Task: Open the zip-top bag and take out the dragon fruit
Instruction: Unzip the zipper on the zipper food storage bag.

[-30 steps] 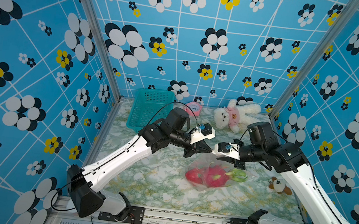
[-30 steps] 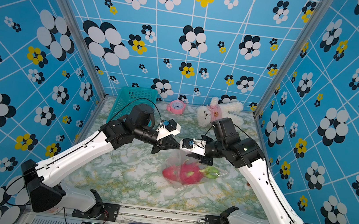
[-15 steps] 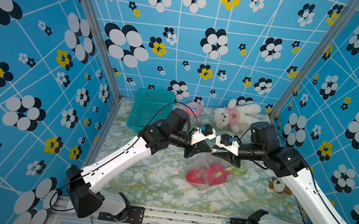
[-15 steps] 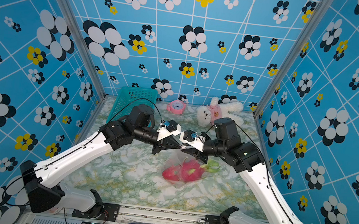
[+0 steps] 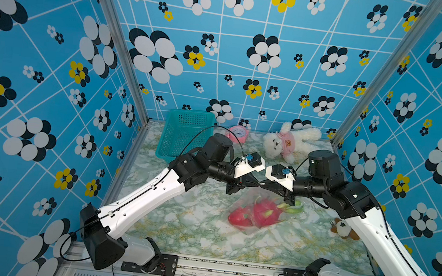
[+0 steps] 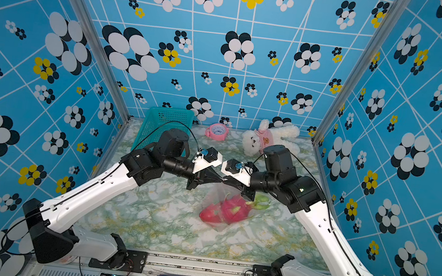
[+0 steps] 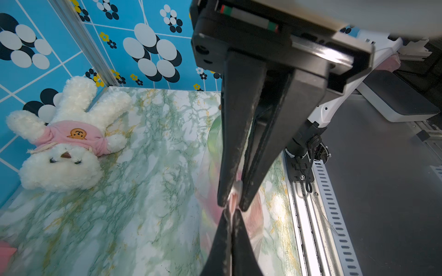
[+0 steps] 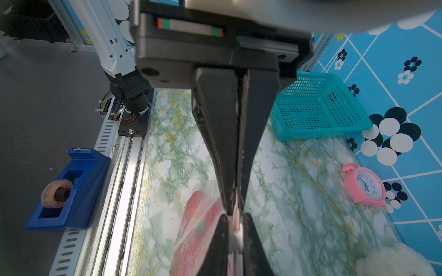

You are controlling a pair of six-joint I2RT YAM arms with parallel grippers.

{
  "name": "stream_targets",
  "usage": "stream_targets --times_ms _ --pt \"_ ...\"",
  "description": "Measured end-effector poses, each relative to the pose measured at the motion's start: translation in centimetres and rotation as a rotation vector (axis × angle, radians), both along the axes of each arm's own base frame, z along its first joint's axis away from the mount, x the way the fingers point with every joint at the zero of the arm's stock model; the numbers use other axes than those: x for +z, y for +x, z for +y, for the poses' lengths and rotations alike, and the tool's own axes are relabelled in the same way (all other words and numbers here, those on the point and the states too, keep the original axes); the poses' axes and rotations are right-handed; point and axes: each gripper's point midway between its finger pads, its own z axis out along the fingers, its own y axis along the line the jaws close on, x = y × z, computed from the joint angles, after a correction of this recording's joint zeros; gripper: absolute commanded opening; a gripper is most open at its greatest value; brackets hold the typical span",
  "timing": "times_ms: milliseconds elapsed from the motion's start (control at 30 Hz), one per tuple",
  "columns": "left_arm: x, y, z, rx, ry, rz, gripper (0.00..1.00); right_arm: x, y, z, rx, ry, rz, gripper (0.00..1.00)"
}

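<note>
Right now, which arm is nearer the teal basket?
Left. The left arm reaches past right beside the teal basket; the right arm is across the table, by the white plush toy.

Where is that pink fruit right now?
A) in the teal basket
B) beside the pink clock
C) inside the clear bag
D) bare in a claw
C: the dragon fruit shows through the zip-top bag, whose pink strip the left gripper and right gripper both pinch.
</note>
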Motion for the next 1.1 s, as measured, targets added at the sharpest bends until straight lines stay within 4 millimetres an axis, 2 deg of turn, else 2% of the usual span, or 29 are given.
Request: stream_targets --times_ms 367,667,1100 --pt "1.0 0.3 1.6 0.063 -0.008 -0.064 0.0 0.2 -0.1 -0.3 -0.002 -0.014 -0.042 0.06" --pt "2.6 1.9 5.3 0.17 -0.018 -0.136 0.0 0.1 -0.3 -0.9 -0.017 -0.026 -0.072 0.05" --pt "2.1 3.7 10.2 0.287 0.038 -0.205 0.0 -2.2 -1.8 -2.7 -0.049 -0.065 -0.052 0.03"
